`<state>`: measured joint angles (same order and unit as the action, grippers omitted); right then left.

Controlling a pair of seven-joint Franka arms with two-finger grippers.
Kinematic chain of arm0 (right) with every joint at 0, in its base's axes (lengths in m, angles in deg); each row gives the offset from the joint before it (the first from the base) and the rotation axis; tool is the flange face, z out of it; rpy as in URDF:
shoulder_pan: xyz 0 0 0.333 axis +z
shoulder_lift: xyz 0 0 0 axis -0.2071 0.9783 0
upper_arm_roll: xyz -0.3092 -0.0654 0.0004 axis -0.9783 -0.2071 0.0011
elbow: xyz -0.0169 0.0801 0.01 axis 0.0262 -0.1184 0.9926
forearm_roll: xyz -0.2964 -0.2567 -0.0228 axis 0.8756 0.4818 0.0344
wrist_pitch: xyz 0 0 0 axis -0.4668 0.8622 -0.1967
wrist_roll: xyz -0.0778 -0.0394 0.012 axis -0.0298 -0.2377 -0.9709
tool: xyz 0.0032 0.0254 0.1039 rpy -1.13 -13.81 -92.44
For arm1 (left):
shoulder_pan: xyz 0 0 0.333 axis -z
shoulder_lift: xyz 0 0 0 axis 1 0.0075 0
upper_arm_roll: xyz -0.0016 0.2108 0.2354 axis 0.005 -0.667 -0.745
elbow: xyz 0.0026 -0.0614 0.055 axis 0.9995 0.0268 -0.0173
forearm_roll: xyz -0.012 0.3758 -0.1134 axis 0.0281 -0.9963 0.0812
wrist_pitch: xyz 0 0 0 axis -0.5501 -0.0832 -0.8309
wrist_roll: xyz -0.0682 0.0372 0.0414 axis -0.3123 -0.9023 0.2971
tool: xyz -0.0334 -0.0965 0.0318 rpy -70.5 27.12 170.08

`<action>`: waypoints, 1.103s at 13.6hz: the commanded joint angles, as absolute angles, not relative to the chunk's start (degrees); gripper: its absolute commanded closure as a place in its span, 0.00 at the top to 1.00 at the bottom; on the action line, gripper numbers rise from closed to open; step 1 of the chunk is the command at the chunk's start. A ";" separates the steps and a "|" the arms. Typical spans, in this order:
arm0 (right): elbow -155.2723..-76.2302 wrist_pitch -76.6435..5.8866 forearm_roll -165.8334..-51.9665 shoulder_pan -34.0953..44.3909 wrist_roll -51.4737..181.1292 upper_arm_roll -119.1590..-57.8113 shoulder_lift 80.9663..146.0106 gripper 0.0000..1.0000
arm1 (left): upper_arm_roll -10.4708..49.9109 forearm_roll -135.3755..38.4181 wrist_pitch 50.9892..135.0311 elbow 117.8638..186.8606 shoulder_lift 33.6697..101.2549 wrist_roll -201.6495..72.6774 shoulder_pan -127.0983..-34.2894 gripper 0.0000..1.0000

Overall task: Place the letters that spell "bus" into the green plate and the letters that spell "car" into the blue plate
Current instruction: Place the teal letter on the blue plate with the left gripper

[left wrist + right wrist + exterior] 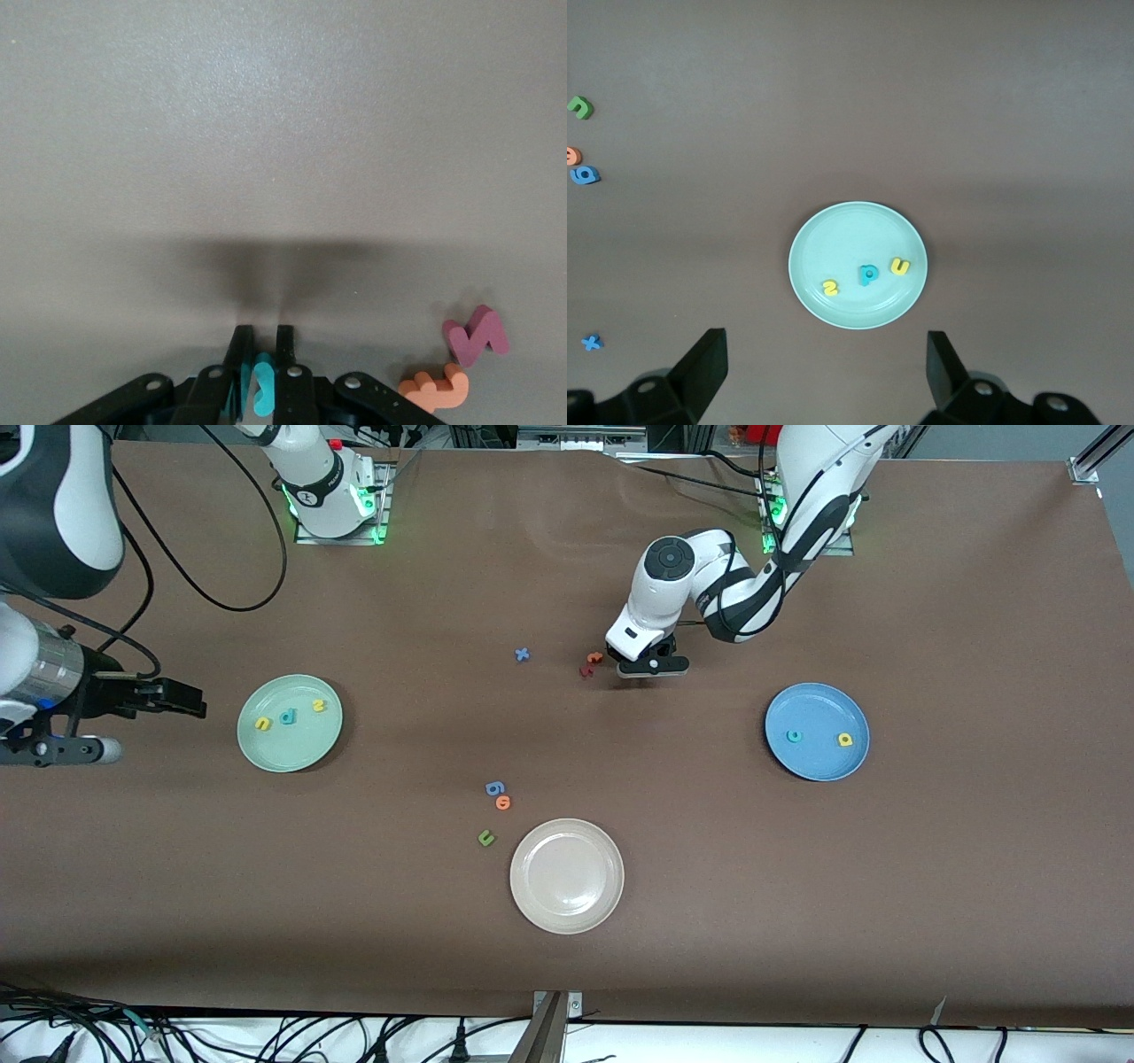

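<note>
teal letter (262, 386): half hidden between pincer fingers (shape unreadable) | left pincer (260, 359): cut off by picture's edge

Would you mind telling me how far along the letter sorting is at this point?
Done: the green plate holds yellow u, teal b and yellow s; the blue plate holds teal c and yellow a. In hand: the left gripper pinches the teal r at the table. Left: carrying it to the blue plate. The right gripper waits open.

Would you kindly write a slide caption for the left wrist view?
Left tool shut on the teal letter, beside an orange letter and a dark red letter.
</note>
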<state>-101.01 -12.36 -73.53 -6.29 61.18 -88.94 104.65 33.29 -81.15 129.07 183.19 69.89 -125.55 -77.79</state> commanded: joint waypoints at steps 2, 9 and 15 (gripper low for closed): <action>-106.02 -15.29 -69.86 -12.22 56.72 -80.58 100.22 0.99 | 33.12 -83.66 129.30 182.55 70.67 -126.86 -77.26 0.09; -105.50 -14.59 -70.03 -11.16 56.90 -81.80 101.10 1.00 | 33.12 -83.84 129.22 182.55 70.58 -125.89 -77.35 0.00; -105.50 -11.09 -69.86 -11.86 56.81 -83.29 101.45 1.00 | 33.30 -83.84 125.64 182.38 68.74 -118.71 -80.41 0.00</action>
<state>-104.59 -12.58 -70.85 -11.21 57.52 -82.71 102.24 33.21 -81.41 128.70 183.03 69.87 -122.56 -78.09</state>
